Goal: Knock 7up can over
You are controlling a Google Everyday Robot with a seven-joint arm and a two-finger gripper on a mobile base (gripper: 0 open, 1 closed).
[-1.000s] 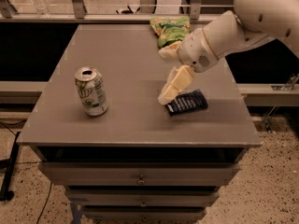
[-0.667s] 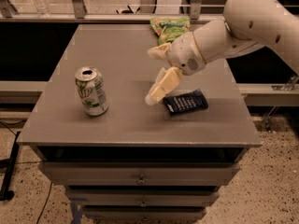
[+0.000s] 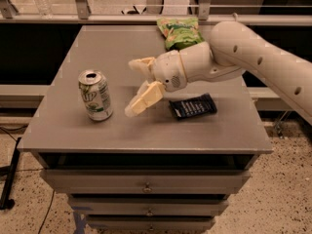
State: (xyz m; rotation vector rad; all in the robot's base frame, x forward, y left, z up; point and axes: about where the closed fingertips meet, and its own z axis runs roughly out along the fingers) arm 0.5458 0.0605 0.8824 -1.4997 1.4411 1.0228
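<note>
**Camera view.** Your arm (image 3: 258, 57) enters from 3 o'clock. It reaches across the grey table (image 3: 146, 135) toward 9 o'clock, the pale forearm rising from the right edge to a rounded joint, then dipping left to the wrist (image 3: 183, 69) over the table's middle.

The gripper (image 3: 130, 87) projects from that wrist toward the left side of the table, with its two fingers (image 3: 146, 95) spread well apart. The upper finger points to about 9 o'clock and the lower one slants down to about 8 o'clock, its tip low over the tabletop. You cannot tell whether that tip touches the surface. Nothing sits between the fingers.

The 7up can (image 3: 95, 95) stands upright at 9 o'clock from the gripper, on the left half of the table. It is near the lower fingertip but apart from it, with a strip of bare table between them.

A dark snack packet (image 3: 193, 106) lies flat at 4 o'clock from the gripper, just below the wrist. A crinkly green snack bag (image 3: 178, 31) rests at the table's 12 o'clock edge, behind the wrist. Drawers (image 3: 146, 184) run beneath the front edge.
</note>
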